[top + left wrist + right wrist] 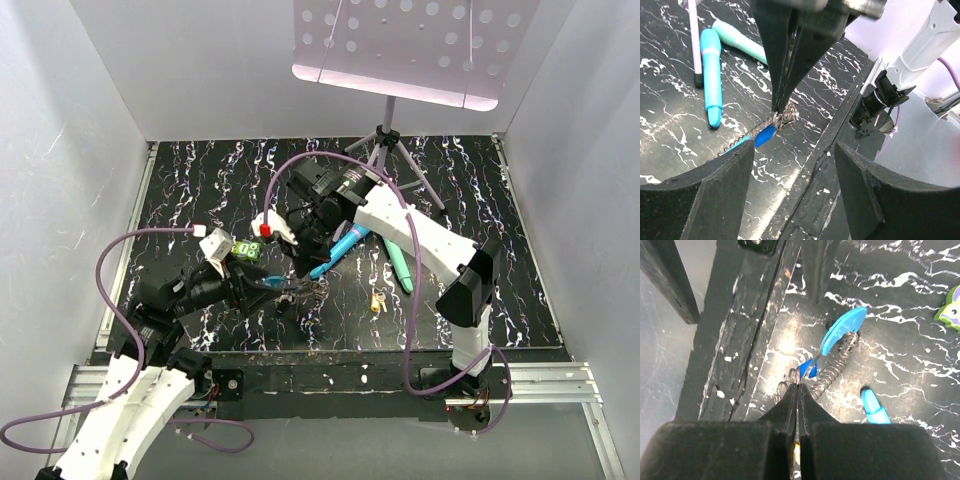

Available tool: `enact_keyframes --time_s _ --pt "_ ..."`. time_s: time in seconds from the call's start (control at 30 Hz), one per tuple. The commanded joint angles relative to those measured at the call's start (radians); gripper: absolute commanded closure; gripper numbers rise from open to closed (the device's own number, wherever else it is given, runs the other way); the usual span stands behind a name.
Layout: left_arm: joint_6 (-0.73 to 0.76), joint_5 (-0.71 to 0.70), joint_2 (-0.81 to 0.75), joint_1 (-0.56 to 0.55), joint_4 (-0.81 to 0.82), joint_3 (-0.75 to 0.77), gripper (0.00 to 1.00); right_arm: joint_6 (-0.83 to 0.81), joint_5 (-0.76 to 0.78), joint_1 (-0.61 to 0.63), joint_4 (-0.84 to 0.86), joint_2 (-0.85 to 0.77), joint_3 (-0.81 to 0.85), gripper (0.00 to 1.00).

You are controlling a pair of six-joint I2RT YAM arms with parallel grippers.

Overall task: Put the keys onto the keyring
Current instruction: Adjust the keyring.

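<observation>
The keyring (305, 290) is held up above the table: a grey chain-like loop (832, 372) with a bright blue curved section (842, 330). My right gripper (797, 387) is shut, its tips pinching small wire rings at the keyring's near end. The left wrist view shows the same pinch from the side (777, 112), next to the blue section (765, 135). My left gripper (792, 190) is open wide and holds nothing; its left finger is just beside the blue section's end. In the top view it (262, 283) sits left of the right gripper (298, 272). One yellow-headed key (377, 300) lies alone to the right.
Two teal sticks (340, 248) (400, 265) lie behind the keyring. A small green piece (250, 250) sits by the left gripper and also shows in the right wrist view (951, 310). A tripod stand (385, 140) with a perforated plate stands at the back. The table's front rail (840, 130) is close.
</observation>
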Motion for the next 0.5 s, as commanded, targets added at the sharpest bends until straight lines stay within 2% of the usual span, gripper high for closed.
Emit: enact_keyframes --time_s 0.0,0.1,0.23,0.47 --pt "0.090 -0.011 -0.033 0.000 0.052 -0.015 0.36 -0.093 0.107 0.029 -0.124 -0.056 0.006 0.99" --pt "0.099 -0.005 -0.062 0.000 0.112 -0.041 0.38 -0.112 0.114 0.034 -0.069 -0.099 -0.023 0.99" --pt "0.043 0.057 -0.076 0.000 0.279 -0.102 0.49 -0.168 0.109 0.045 -0.052 -0.130 -0.033 0.99" --pt "-0.082 0.137 0.005 0.000 0.452 -0.150 0.54 -0.209 0.082 0.055 -0.069 -0.135 -0.019 0.99"
